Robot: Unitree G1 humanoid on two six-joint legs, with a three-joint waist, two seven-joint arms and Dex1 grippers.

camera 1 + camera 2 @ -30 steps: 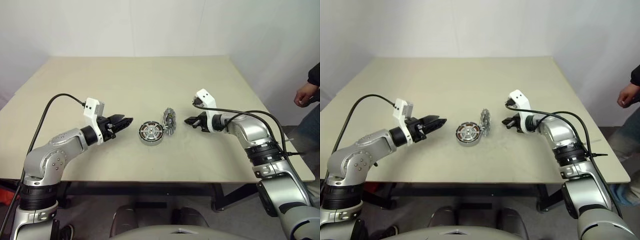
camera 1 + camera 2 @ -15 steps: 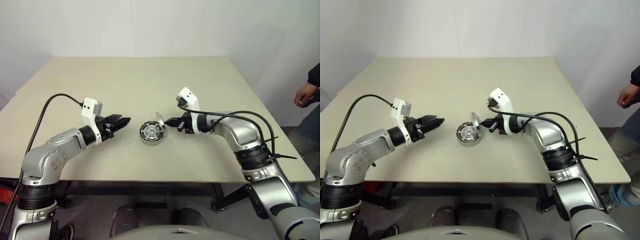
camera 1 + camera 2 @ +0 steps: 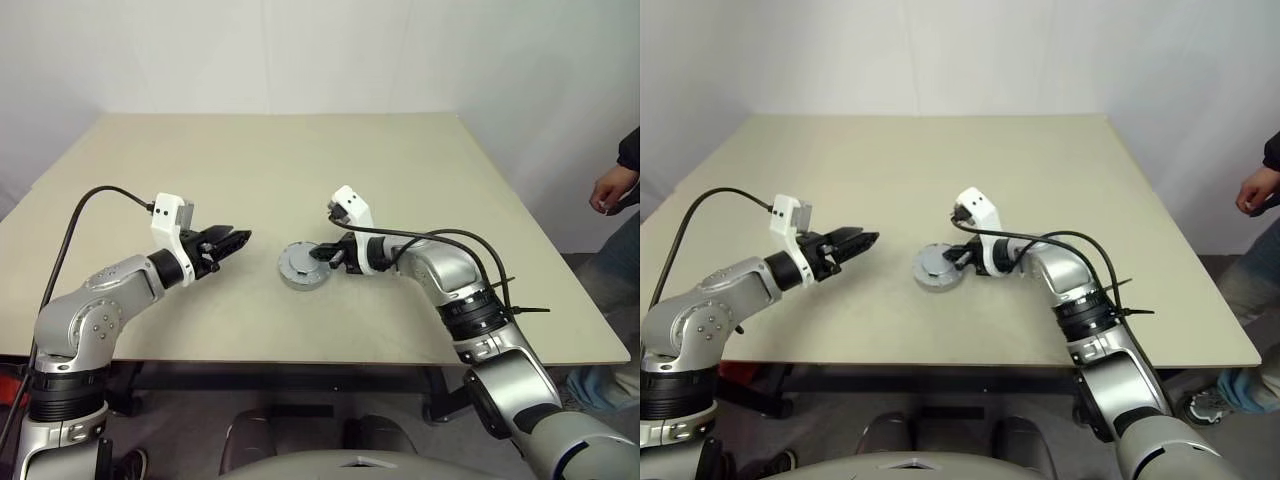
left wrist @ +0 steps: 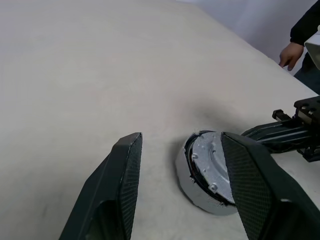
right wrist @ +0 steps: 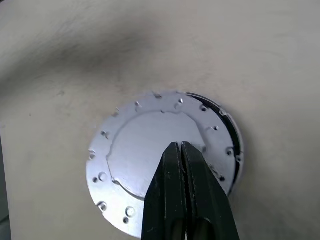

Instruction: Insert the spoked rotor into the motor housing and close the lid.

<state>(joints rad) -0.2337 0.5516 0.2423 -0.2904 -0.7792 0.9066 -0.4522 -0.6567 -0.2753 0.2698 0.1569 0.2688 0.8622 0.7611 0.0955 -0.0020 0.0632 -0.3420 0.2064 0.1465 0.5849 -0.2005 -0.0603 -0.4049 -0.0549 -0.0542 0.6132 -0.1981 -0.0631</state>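
From the head views, the beige table (image 3: 300,160) held the motor housing (image 3: 303,279) near its middle, with the lid (image 3: 301,263) lying flat over it. A person's hand (image 3: 606,189) hung past the table's far right edge. The right gripper (image 3: 322,254), fingers pressed together and holding nothing, reached in over the lid's edge. The left gripper (image 3: 238,239) hovered apart, well clear to the left, pointed at the housing.

In the left wrist view, its fingers (image 4: 122,175) stood apart and empty; one hid part of the lid.

In the right wrist view, the closed fingertips covered part of the grey disc, which sat slightly off-centre, baring a dark crescent of rim. The spoked rotor could not be made out.
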